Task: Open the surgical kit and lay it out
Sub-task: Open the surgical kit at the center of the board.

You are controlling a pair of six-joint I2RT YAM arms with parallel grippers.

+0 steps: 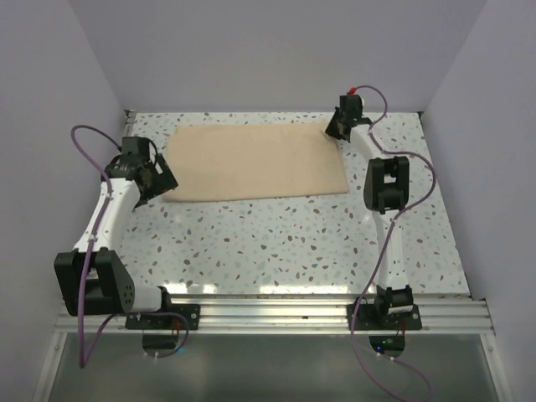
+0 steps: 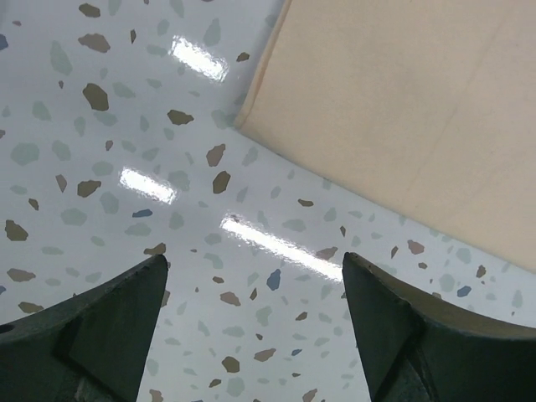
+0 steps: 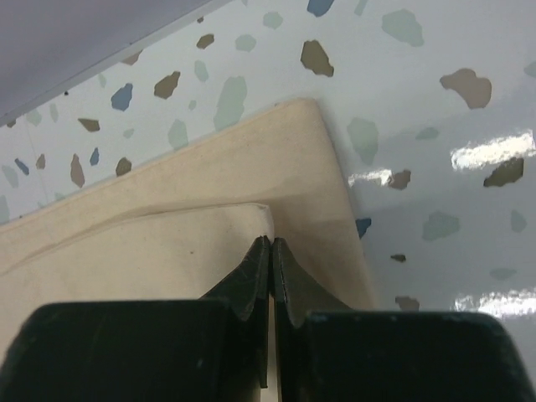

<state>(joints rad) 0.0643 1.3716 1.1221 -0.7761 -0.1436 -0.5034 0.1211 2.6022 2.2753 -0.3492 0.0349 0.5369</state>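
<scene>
Got the beige cloth wrap (image 1: 255,163) flat by the table's (image 1: 276,243) far edge, right gripper (image 3: 271,243) shut at its far-right corner (fabric caught? can't tell), left gripper (image 2: 253,261) open off its near-left corner.

Beige cloth wrap (image 1: 255,163), speckled table (image 1: 293,243)

I log one glossy speckled terrazzo tabletop (image 1: 276,243); pale lilac walls (image 1: 276,50) on three sides; aluminium rail (image 1: 276,306) along the near edge.
</scene>
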